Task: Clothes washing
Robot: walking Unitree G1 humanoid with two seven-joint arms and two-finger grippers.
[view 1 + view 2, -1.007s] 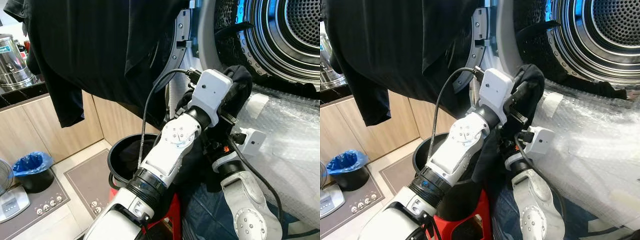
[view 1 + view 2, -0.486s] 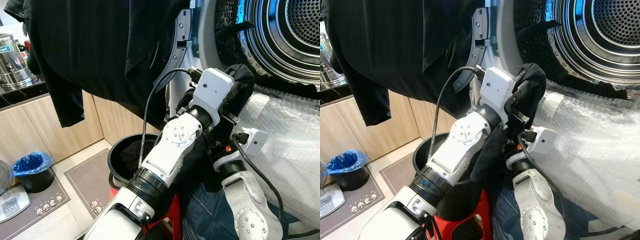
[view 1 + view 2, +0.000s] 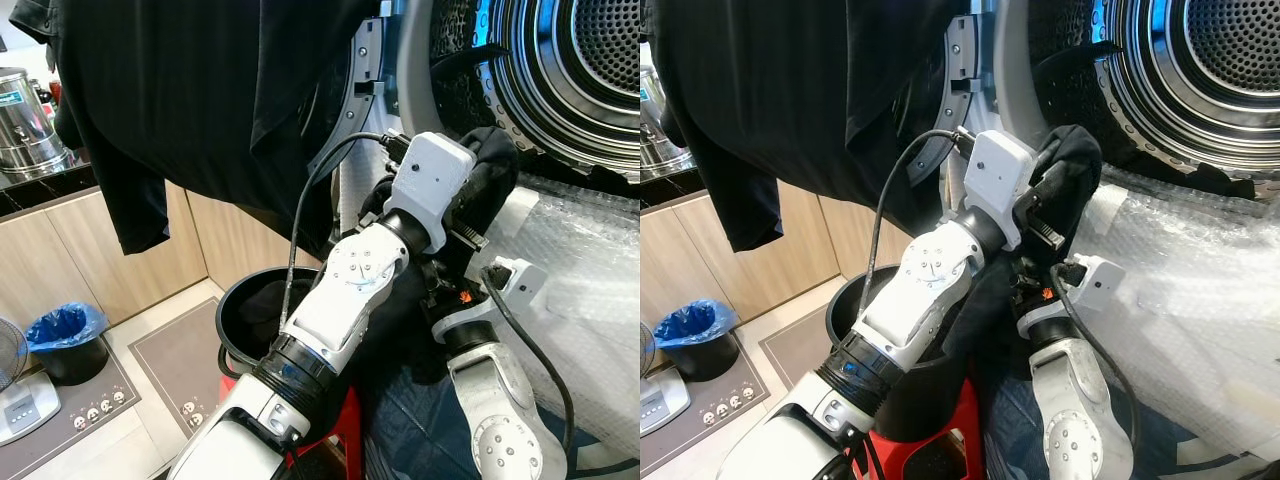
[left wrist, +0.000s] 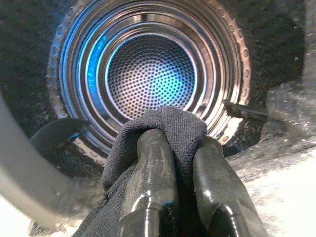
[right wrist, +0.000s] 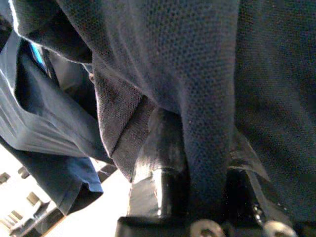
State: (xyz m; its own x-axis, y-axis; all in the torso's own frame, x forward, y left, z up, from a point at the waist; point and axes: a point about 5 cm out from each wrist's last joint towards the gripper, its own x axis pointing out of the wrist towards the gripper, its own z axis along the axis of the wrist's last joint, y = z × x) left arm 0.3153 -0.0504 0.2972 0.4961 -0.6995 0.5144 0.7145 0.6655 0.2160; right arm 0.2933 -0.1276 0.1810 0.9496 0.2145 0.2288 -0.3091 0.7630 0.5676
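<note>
A black garment (image 3: pixel 491 165) is bunched at the lower rim of the washing machine's open steel drum (image 3: pixel 590 70). My left gripper (image 4: pixel 175 163) is shut on that garment (image 4: pixel 163 128), held up right before the drum's mouth (image 4: pixel 150 69). The rest of the cloth hangs down under my left arm (image 3: pixel 360 280). My right gripper (image 5: pixel 202 148) is below it, shut on a hanging fold of the same dark cloth (image 5: pixel 148 74). From the head, the cloth and my left arm hide the right gripper's fingers; its wrist (image 3: pixel 510 280) sits just right of them.
A black laundry basket (image 3: pixel 235 300) stands on a red stool (image 3: pixel 345 420) under my arms. A dark shirt (image 3: pixel 200 100) hangs over the open washer door. Bubble wrap (image 3: pixel 590 290) covers the machine's front. On the floor at left are a blue-bagged bin (image 3: pixel 65 340) and a scale (image 3: pixel 25 405).
My left gripper has shifted very slightly right, carrying the garment. My right wrist has shifted slightly right as well.
</note>
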